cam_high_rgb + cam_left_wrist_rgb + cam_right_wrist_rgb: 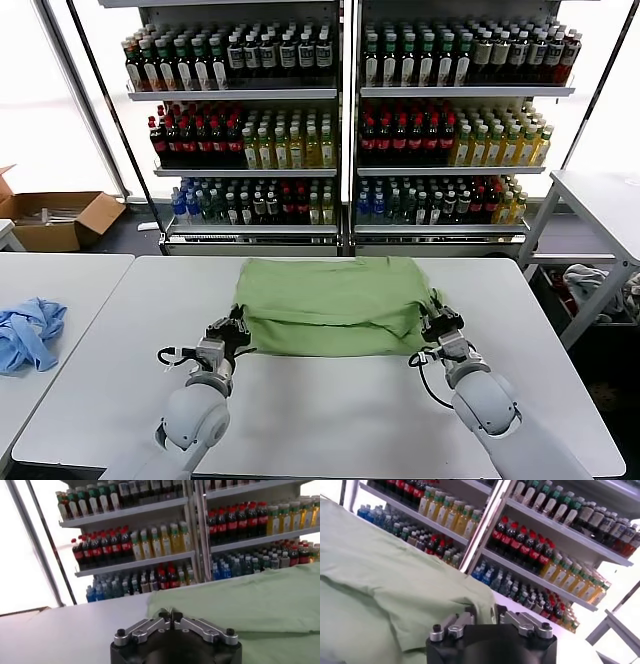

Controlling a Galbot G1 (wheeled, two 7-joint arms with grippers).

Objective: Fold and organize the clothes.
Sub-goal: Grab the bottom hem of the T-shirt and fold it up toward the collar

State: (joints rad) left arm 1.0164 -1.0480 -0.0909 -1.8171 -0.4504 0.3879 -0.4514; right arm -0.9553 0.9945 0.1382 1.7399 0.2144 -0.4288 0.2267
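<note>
Head view shows our polo shirt [335, 305] already folded into a rectangle, left gripper [237, 330] nearly together, right gripper [432, 318] apart, further folds seemingly remaining.

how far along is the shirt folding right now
Done: the green shirt lies on the white table as a squared, folded-over shape, with a fold line across its near part. In hand: the left gripper sits at its near left corner, fingers together, and the right gripper at its near right corner, jaws apart with cloth by them. Left: likely more folds, then tidying. The blue garment lies on the side table.
</note>
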